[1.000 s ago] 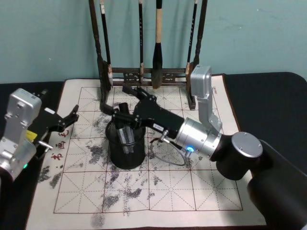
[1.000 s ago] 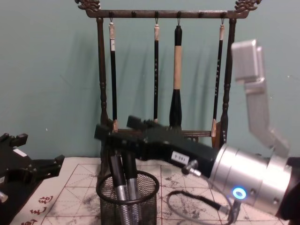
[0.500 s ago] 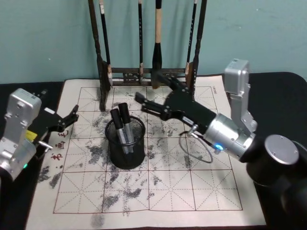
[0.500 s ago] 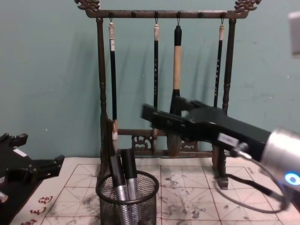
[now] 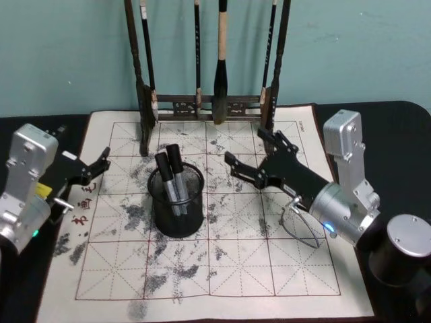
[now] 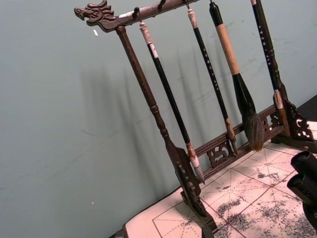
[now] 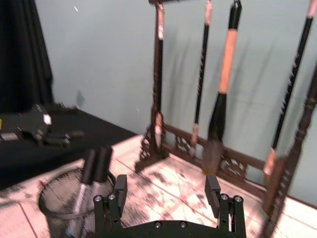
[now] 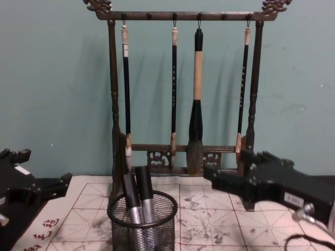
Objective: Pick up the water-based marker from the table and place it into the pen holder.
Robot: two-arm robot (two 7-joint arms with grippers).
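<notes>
The pen holder (image 5: pixel 178 214) (image 8: pixel 142 224) (image 7: pixel 58 210), a black mesh cup, stands on the white mat of the table (image 5: pixel 222 262). Two water-based markers (image 5: pixel 170 176) (image 8: pixel 138 194) (image 7: pixel 97 162) with black caps and silver barrels lean upright inside it; their caps (image 6: pixel 304 174) show in the left wrist view. My right gripper (image 5: pixel 246 149) (image 8: pixel 227 165) (image 7: pixel 166 191) hovers open and empty to the right of the holder, clear of it. My left gripper (image 5: pixel 100 164) (image 8: pixel 44 178) rests open at the mat's left edge.
A tall dark wooden brush rack (image 5: pixel 207 106) (image 8: pixel 183 89) (image 6: pixel 178 163) (image 7: pixel 223 99) with several hanging brushes stands at the back of the mat, just behind the holder and the right gripper. A grey cable (image 5: pixel 296 225) loops under the right wrist.
My right gripper has drawn back from above the pen holder, to the right and toward my body, with nothing in it. The markers stay in the holder. The left arm is still.
</notes>
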